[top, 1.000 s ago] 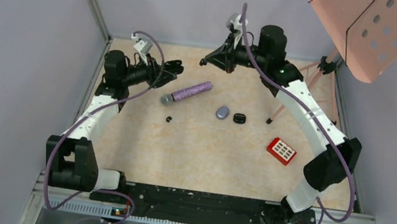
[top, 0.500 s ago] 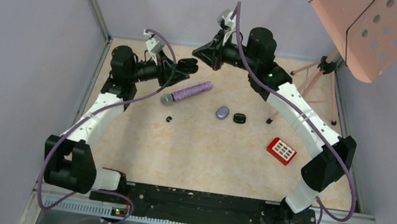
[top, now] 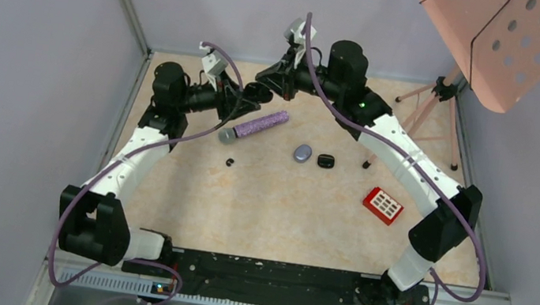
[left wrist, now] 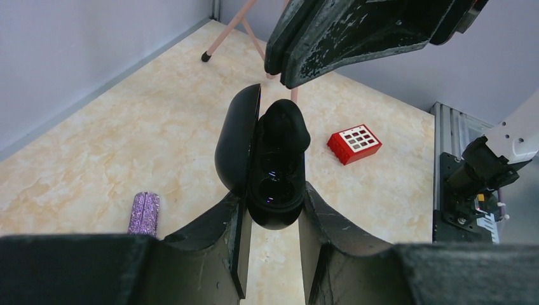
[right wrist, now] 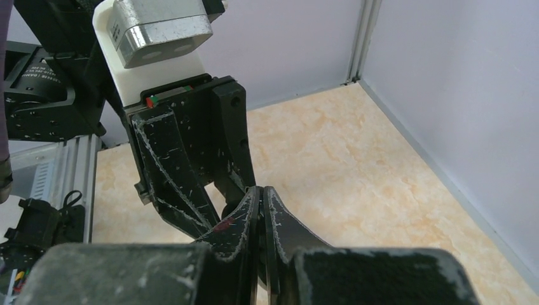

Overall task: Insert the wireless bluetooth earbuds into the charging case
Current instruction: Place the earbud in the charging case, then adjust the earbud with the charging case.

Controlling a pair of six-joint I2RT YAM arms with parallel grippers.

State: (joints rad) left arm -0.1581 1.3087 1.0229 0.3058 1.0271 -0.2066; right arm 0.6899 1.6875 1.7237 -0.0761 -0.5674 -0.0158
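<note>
I hold the open charging case [left wrist: 279,133] in my left gripper [left wrist: 272,194]; my closed right gripper [left wrist: 281,71], near its mouth, must align squarely.

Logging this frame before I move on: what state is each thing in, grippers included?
black charging case: lid open, held above the table.
left gripper: fingers shut on the black charging case.
right gripper: fingers shut, close to that case.
microphone: lying flat.
grey oval case: looks closed.
loose black earbud: lying outside any case.
</note>
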